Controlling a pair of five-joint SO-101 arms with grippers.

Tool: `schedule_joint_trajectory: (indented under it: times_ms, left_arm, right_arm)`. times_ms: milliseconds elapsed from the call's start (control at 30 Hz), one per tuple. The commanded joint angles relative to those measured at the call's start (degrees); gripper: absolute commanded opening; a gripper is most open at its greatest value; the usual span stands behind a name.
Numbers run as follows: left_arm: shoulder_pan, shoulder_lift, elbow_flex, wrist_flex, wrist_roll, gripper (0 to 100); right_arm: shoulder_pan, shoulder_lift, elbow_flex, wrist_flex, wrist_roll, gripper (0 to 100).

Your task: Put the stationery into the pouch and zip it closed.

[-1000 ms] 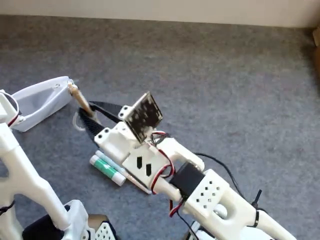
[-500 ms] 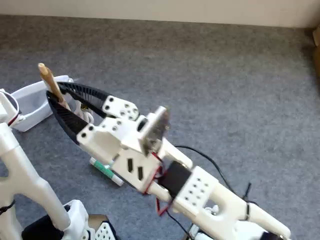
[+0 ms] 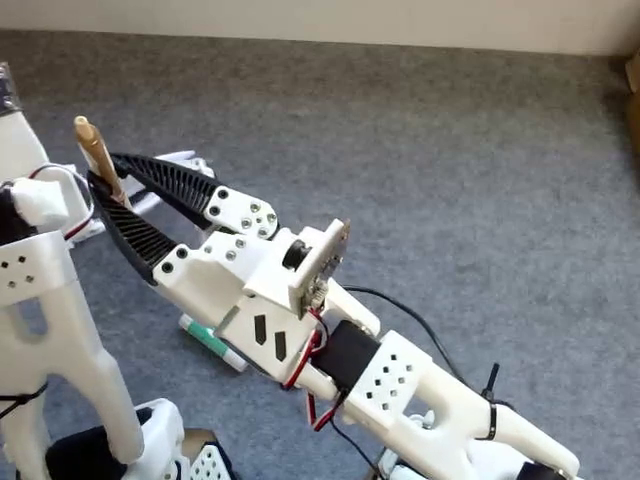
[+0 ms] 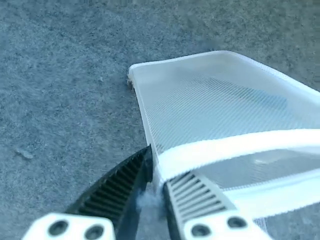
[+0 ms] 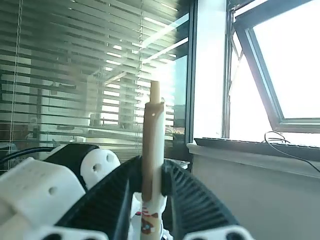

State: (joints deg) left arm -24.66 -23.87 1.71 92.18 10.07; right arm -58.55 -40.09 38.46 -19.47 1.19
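No word or number is readable. The slim tan pen [image 5: 152, 131] bears a small red mark, too blurred to read.

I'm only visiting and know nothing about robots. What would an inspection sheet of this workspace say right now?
Surface: grey carpet.
Job's things: white mesh pouch, mouth open; tan pen held upright off the carpet; green and white stick lying on the carpet under the right arm.
Clutter: nothing seen.
Grippers: left gripper, fingers pinching the pouch's rim; right gripper, fingers clamped on the pen.
Cables: red and black wires on the right arm; a black cable looping beside it.
Surroundings: pale wall beyond the carpet; windows with blinds in the right wrist view.
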Motion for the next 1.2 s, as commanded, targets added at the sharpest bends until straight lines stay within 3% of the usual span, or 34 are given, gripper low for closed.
schedule_joint_trajectory:
  times_ms: [0,300,500,767,1167]
  left_arm:
    - [2.5,-0.6,-0.7,1.2,0.2,1]
    - [2.6,-0.6,-0.7,1.8,0.2,1]
    - [2.5,-0.6,-0.1,1.8,0.2,1]
    - [2.2,-0.6,0.0,1.8,0.2,1]
    - [2.2,-0.6,0.0,1.8,0.1,1]
  right_arm:
    - [2.6,-2.1,-3.7,-1.6,-0.4,0.5]
    - [5.7,1.6,-4.3,-1.8,-0.4,0.5]
    - [9.3,11.7,-8.4,-8.0,-0.4,0.5]
    - [7.9,21.1,-11.5,-10.9,-0.4,0.5]
    - [4.0,21.8,-8.5,-10.8,-0.5,0.5]
